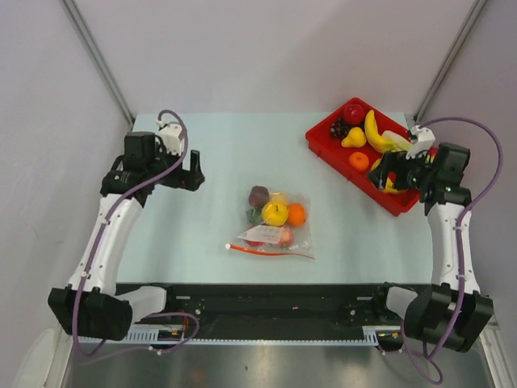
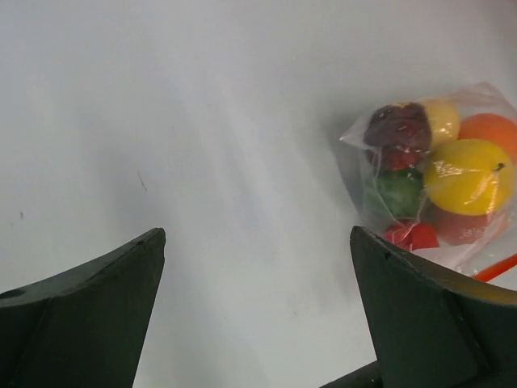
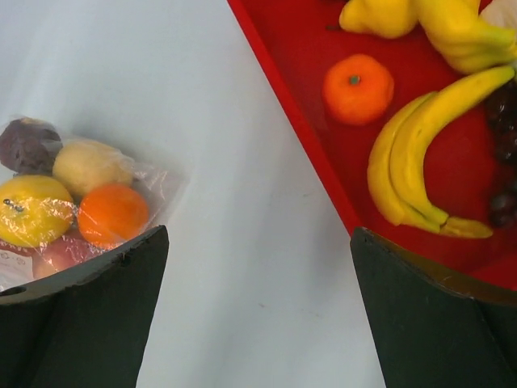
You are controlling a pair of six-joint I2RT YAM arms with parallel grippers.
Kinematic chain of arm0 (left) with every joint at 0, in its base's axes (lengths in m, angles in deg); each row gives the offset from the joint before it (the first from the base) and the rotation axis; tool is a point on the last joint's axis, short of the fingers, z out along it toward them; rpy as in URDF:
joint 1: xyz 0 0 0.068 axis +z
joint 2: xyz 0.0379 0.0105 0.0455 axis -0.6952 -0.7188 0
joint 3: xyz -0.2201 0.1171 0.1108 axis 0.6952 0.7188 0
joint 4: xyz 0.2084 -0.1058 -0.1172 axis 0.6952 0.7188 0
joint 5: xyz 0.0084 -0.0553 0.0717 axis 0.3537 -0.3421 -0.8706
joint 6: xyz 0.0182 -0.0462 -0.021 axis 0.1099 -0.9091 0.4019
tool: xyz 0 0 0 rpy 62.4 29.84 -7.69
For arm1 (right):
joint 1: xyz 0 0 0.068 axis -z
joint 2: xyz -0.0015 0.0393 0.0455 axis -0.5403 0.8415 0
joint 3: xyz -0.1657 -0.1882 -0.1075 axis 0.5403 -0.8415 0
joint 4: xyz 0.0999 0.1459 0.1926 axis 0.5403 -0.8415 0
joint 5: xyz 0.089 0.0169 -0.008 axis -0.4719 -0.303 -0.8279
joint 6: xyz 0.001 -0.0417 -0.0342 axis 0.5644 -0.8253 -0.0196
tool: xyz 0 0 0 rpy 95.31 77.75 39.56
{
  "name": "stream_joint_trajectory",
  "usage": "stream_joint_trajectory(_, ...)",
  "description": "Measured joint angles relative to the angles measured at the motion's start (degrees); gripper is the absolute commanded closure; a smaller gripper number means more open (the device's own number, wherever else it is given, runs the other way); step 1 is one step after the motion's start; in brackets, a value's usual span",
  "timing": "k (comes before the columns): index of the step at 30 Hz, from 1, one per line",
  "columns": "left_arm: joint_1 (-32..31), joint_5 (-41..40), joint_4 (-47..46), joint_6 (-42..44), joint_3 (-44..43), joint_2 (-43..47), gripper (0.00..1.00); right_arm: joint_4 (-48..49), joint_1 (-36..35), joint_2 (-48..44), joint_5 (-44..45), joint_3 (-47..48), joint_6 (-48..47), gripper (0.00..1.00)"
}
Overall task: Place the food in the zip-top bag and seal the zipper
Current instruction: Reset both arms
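Observation:
The clear zip-top bag (image 1: 275, 220) lies in the middle of the table with several toy fruits inside: dark purple, yellow, orange, green and red. Its orange-red zipper (image 1: 271, 251) runs along the near edge. The bag also shows in the left wrist view (image 2: 436, 174) and in the right wrist view (image 3: 77, 202). My left gripper (image 1: 194, 179) is open and empty, raised left of the bag. My right gripper (image 1: 380, 174) is open and empty, over the near edge of the red tray (image 1: 323, 144). More fruits lie in the tray, among them an orange (image 3: 358, 87).
The red tray at the back right also holds bananas (image 3: 412, 153), a yellow pear (image 1: 353, 138), a red fruit (image 1: 353, 112) and a dark cluster (image 1: 338, 128). Grey walls stand close around the table (image 1: 218, 153).

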Motion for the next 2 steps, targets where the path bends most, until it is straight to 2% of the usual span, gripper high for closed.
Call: stream_joint_trajectory(2,1.81,-0.09,-0.09,-0.35,1.51,-0.79,0.0,-0.98,0.11,0.31,0.48,-0.02,0.11,0.0)
